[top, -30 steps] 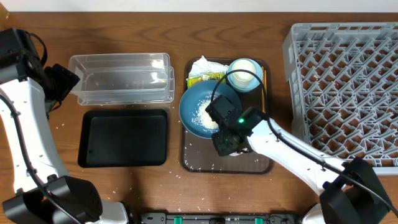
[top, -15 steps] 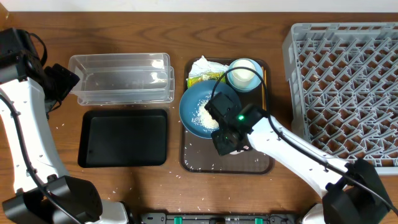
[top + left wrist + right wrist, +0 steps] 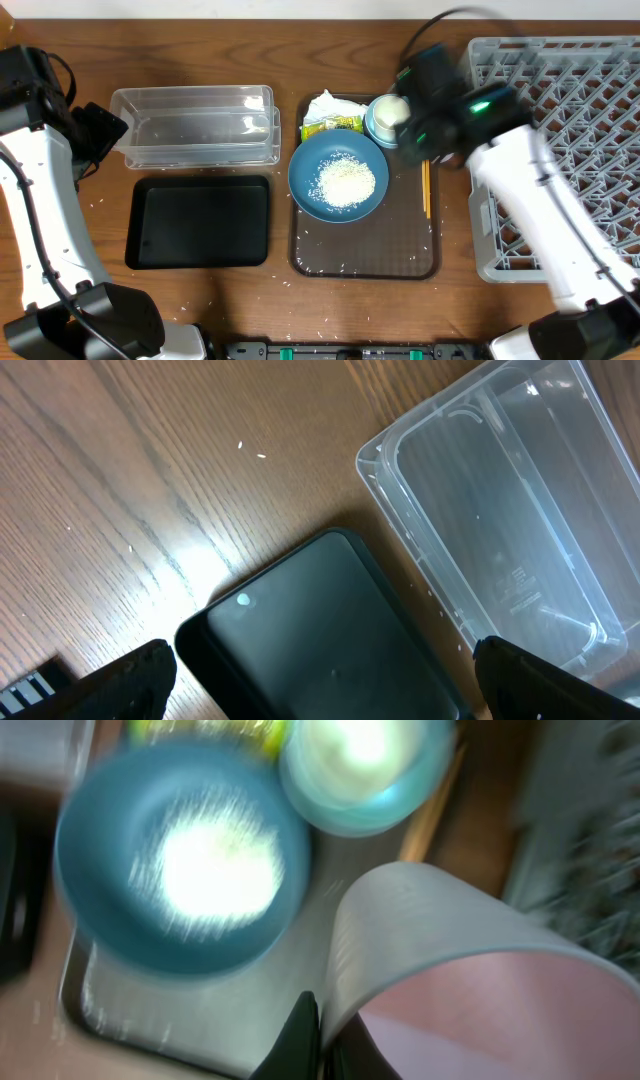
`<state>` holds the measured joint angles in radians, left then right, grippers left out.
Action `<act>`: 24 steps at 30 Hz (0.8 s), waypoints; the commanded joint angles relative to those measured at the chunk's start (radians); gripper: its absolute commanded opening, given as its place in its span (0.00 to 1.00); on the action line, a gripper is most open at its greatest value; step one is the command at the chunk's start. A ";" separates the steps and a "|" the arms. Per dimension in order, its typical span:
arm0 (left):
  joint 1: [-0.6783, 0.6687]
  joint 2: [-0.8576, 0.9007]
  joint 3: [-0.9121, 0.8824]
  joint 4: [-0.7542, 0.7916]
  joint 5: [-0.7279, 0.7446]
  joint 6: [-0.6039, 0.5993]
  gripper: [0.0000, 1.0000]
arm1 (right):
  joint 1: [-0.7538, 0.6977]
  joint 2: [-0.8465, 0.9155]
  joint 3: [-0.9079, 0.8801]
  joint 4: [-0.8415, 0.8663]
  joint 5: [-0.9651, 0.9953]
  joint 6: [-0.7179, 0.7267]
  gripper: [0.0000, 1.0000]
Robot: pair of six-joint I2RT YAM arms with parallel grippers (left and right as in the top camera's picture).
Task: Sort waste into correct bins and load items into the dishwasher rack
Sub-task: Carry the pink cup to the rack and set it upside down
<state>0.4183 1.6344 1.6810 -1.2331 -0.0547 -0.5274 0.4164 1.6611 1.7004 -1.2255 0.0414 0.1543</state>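
Note:
My right gripper [image 3: 325, 1040] is shut on the rim of the small pink cup [image 3: 470, 980] and holds it in the air. In the overhead view that gripper [image 3: 420, 135] is blurred, between the light-blue bowl [image 3: 383, 122] and the grey dishwasher rack [image 3: 560, 150]; the cup is hidden under it. The white cup [image 3: 393, 110] sits in the light-blue bowl. The dark-blue bowl [image 3: 338, 175] holds rice [image 3: 345, 182]. The napkin [image 3: 325, 104] and yellow-green wrapper [image 3: 330, 125] lie behind it. Chopsticks [image 3: 426, 185] lie on the brown tray [image 3: 365, 255]. My left gripper [image 3: 330, 695] is open and empty above the black tray [image 3: 330, 630].
The clear tub [image 3: 190, 125] stands behind the black tray [image 3: 198, 222] on the left. Loose rice grains are scattered on the wood near the table's front edge. The rack fills the right side.
My right arm has risen from the front of the brown tray with the pink cup and swung back and right toward the rack. The left arm has not moved.

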 commanded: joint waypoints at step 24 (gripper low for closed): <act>0.003 -0.014 0.016 -0.005 -0.006 -0.009 0.98 | -0.995 0.286 0.066 0.648 -0.970 -0.264 0.01</act>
<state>0.4183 1.6344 1.6810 -1.2331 -0.0555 -0.5274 -0.5579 1.8790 1.7535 -0.6083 -0.7910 -0.0929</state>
